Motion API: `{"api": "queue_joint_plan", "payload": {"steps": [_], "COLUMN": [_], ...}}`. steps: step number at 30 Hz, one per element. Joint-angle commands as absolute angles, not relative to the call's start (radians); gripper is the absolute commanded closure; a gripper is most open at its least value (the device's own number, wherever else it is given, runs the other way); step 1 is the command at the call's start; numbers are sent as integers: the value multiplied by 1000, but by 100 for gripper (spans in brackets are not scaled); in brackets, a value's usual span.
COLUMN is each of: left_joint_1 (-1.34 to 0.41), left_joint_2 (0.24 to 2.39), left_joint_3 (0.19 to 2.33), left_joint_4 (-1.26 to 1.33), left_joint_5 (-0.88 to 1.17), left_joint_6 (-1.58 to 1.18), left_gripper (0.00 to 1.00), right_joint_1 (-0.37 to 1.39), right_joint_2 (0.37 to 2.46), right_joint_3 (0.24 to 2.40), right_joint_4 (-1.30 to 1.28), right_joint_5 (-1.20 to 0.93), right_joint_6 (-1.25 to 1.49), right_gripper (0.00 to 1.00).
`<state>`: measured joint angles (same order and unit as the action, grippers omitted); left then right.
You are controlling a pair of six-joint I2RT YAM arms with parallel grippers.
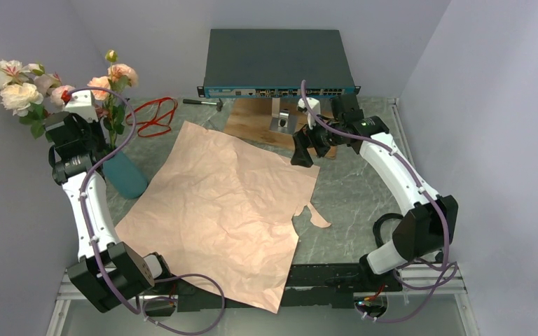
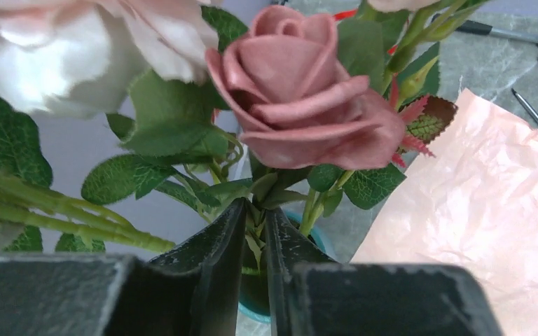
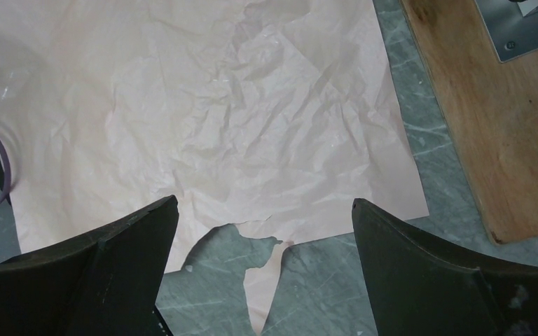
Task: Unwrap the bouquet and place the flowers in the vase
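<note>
The flowers (image 1: 115, 75), pink, peach and cream roses on green stems, stand in the teal vase (image 1: 126, 176) at the table's left. My left gripper (image 1: 101, 133) is at the stems just above the vase. In the left wrist view a pink rose (image 2: 301, 91) fills the top and the vase rim (image 2: 321, 240) shows below. The left gripper (image 2: 256, 210) has its jaws a narrow slit apart, with thin stems loose between them. The pink paper (image 1: 224, 203) lies flat and unwrapped. My right gripper (image 1: 300, 150) hangs open over the paper's torn edge (image 3: 252, 231), holding nothing (image 3: 265, 203).
A red ribbon (image 1: 155, 115) lies behind the paper. A small hammer (image 1: 207, 103) lies near a dark network box (image 1: 277, 63) at the back. A wooden board (image 1: 256, 124) with a metal bracket (image 1: 280, 120) sits under the right arm. Walls close in on both sides.
</note>
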<state>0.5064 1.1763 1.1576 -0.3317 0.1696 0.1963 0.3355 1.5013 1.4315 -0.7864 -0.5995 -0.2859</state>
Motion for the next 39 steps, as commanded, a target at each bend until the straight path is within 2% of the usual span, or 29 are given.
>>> {"api": "queue_joint_plan", "payload": {"steps": [1, 9, 20, 32, 39], "left_joint_1": [511, 510, 510, 494, 424], "left_joint_2": [1135, 1070, 1040, 1007, 1019], "left_joint_3": [1198, 1225, 1331, 1330, 1141], "left_joint_4": [-418, -591, -821, -1143, -1238], "left_joint_5": [197, 259, 419, 845, 767], "left_joint_6": [179, 196, 250, 612, 837], "left_gripper": [75, 34, 1, 0, 0], "right_joint_1": [337, 339, 380, 534, 556], "right_joint_2": [1532, 1530, 1540, 1667, 1799], "right_joint_3": [1475, 1433, 1403, 1364, 1392], "right_joint_4": [-799, -800, -822, -803, -737], "right_joint_5": [-580, -594, -583, -467, -426], "right_joint_6": [-354, -383, -477, -654, -683], "right_gripper": [2, 4, 11, 15, 18]}}
